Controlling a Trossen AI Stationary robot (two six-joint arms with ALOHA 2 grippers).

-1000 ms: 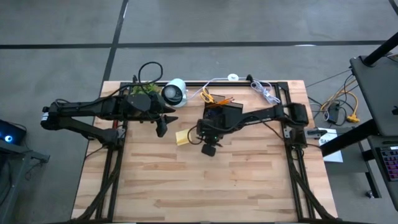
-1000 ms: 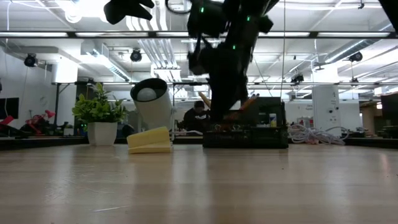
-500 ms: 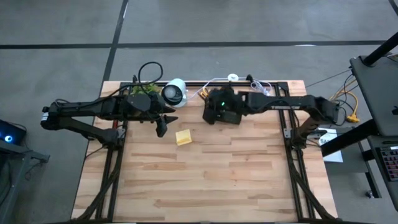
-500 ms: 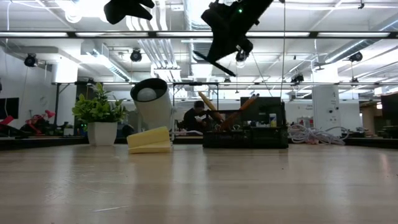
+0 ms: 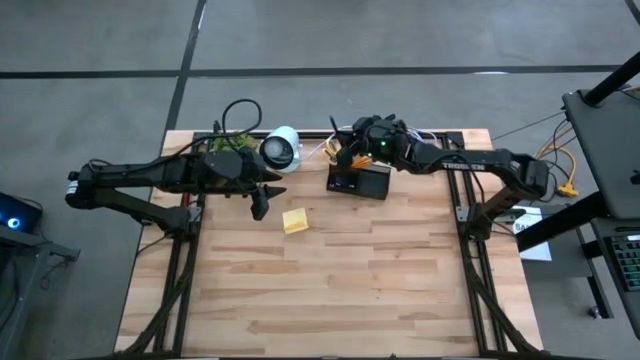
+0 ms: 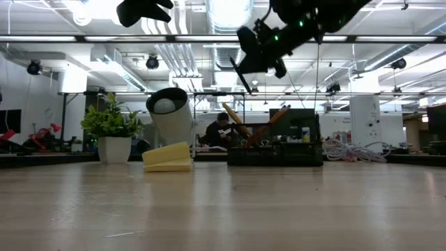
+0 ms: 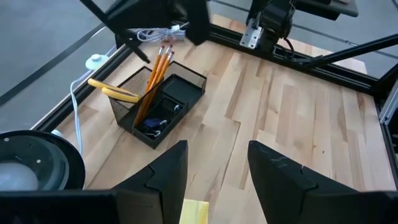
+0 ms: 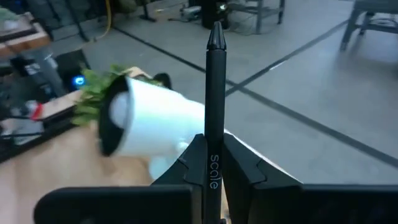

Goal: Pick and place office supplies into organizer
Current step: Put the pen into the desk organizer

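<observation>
The right gripper [image 8: 210, 163] clamps a black pen [image 8: 215, 93] mid-barrel above the organizer [image 5: 359, 180]; light, stiff, likely slippery; left gripper [image 7: 214, 171] parted

Two pencils [image 7: 157, 70], one pen [image 8: 214, 106]

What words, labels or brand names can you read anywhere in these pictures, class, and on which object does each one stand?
"scale": pale lettering on the black pen, which stands clamped between the right gripper fingers.
"TROSSEN": seemingly printed along the right arm in the high view, but too small to read with certainty.
Nothing legible on the organizer, the white lamp, or the sticky-note pad.
</observation>
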